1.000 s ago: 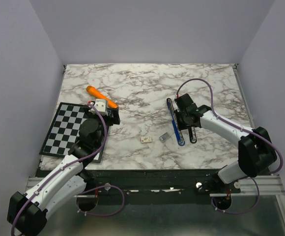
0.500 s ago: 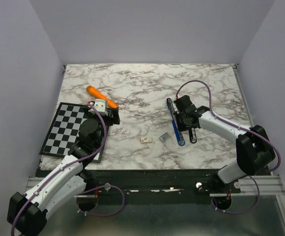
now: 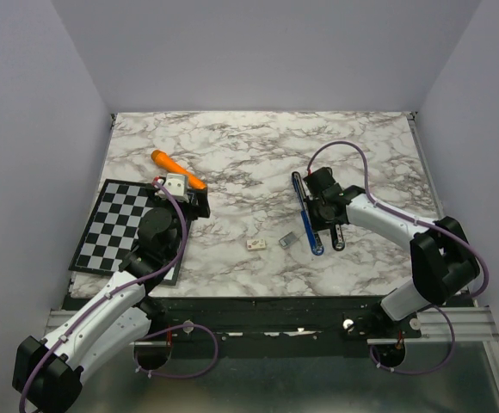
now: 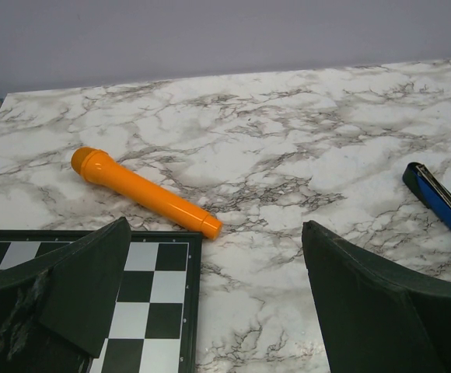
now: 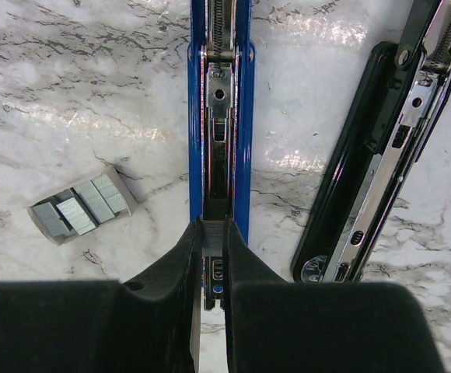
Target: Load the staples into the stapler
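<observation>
The blue stapler lies open on the marble table, beside a second, black stapler. It also shows in the top view. My right gripper is shut on a short grey strip of staples and holds it right over the near end of the blue stapler's channel. Whether the strip touches the channel cannot be told. My left gripper is open and empty, high over the right edge of the chessboard, far from the stapler.
A small open tray with more staple strips lies left of the stapler, and shows as a grey bit in the top view. A tiny whitish box lies beside it. An orange microphone lies beyond the chessboard.
My right gripper has crept slightly left over the stapler, still shut on the strip. The left arm has not moved.
</observation>
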Robot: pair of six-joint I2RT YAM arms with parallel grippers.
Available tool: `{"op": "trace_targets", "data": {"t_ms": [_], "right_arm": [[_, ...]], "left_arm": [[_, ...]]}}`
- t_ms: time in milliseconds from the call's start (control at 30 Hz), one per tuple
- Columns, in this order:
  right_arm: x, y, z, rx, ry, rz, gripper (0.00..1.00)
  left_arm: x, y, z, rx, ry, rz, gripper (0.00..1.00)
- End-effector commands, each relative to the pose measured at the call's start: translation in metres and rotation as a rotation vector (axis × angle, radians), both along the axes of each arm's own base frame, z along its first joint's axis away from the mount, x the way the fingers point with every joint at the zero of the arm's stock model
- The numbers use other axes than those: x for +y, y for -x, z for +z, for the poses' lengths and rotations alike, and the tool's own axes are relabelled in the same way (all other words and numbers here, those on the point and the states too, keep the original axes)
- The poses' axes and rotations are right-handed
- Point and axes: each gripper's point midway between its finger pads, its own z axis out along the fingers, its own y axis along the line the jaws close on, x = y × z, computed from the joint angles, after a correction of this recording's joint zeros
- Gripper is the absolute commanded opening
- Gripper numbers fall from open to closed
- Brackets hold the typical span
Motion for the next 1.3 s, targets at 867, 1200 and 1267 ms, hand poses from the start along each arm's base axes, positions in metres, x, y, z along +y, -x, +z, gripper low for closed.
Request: {"op": "trace_targets", "data": {"t_ms": [867,1200,1267], "right_arm": [[0.0,-0.012,0.013,-0.051,0.02,0.055,0.13],[-0.001,-0.007,0.003,-0.025,0.029,0.065,0.13],[-0.001,-0.007,0.001,-0.021,0.028,0.068,0.13]], "left_arm": [[-0.002,0.0,0.01,-0.029,0.022,-0.013,0.99],[-0.001,0.0,0.01,-0.029,0.021,-0.011,0.99],[-0.002,0.0,0.01,-0.029,0.021,-0.011,0.99]]}}
